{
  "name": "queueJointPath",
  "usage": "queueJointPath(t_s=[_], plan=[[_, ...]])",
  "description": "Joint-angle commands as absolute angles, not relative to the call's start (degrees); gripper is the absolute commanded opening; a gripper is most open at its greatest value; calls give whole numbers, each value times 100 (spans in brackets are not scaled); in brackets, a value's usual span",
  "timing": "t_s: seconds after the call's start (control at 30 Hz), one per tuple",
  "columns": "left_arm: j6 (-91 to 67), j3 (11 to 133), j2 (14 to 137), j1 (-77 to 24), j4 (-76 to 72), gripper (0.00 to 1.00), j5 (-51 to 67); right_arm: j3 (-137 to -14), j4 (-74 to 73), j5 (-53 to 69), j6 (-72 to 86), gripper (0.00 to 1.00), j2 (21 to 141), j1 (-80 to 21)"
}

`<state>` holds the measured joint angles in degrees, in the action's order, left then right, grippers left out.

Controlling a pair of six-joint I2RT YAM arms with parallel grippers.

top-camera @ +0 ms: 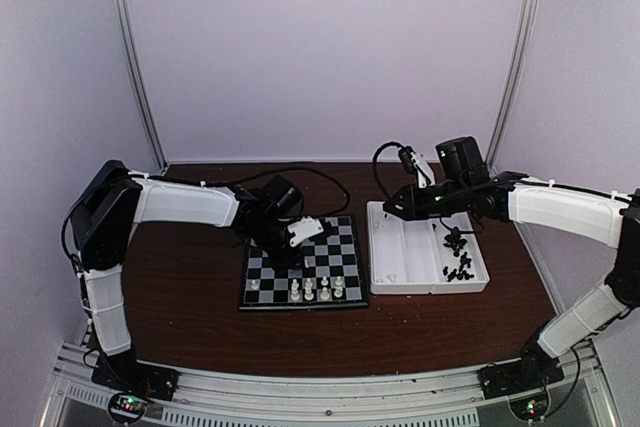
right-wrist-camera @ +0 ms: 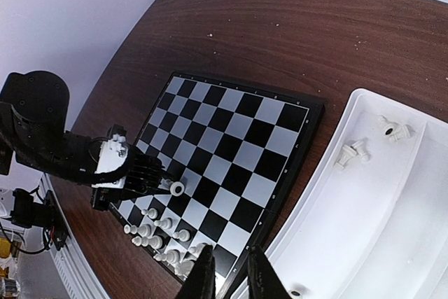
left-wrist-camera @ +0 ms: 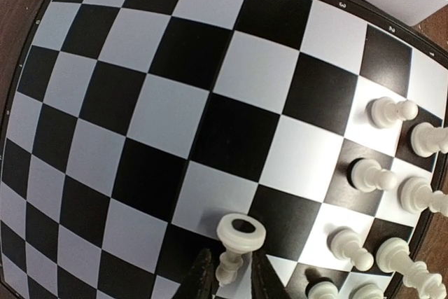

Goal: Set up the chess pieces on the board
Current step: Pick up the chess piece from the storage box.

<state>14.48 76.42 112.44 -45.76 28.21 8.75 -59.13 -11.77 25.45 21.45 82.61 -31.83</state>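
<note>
pinching a white piece (left-wrist-camera: 239, 234) by its thin stem, the left tool (left-wrist-camera: 229, 271) has its fingers closed on either side of it, low over the board (left-wrist-camera: 175, 54) and just beside the white pieces (top-camera: 318, 289) that stand in two short rows along the near edge. whether the held piece touches a square cannot be told. its long axis runs in line with the fingers, and its wide ringed end points out ahead of them toward the open squares. it looks tilted rather than upright, and it is hard to say if that end is head or foot. the job appears to be at an early stage. only that small white group and a lone white piece near the board's near left corner are placed and most squares are bare. a few more white ones (right-wrist-camera: 353, 152) lie in the left compartment of the tray (top-camera: 395, 247), on the tabletop (top-camera: 190, 287) to the board's right. the black pieces (top-camera: 458, 259) lie heaped in the tray's right compartment, with none seen on the board. the right tool (right-wrist-camera: 229, 264) hovers over the tray's far left corner, a narrow gap between its fingers and nothing in it.
</note>
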Motion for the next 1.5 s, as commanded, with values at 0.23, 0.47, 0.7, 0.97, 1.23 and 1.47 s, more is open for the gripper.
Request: queueJointPath(t_s=[0.23, 0.47, 0.7, 0.97, 1.23, 1.47], plan=[[1442, 7777, 11458, -4597, 2868, 29, 740, -5827, -982, 2670, 2266, 18, 8095, -3120], [1432, 7778, 11544, -4588, 2872, 22, 765, -5865, -1049, 2677, 2253, 18, 8079, -3120], [1455, 7964, 11368, -4589, 3066, 8, 748, -5900, -1076, 2670, 2258, 18, 8072, -3112], [1103, 8103, 10892, -4588, 2895, 8, 1184, -5819, -754, 2908, 2432, 18, 8304, -3110], [1012, 8421, 10631, -4570, 2763, 8, 1812, -5943, -369, 3360, 2757, 21, 8656, -3124], [1113, 8264, 10290, -4570, 2214, 8, 2301, -5624, 789, 3722, 3903, 43, 8730, -3372]])
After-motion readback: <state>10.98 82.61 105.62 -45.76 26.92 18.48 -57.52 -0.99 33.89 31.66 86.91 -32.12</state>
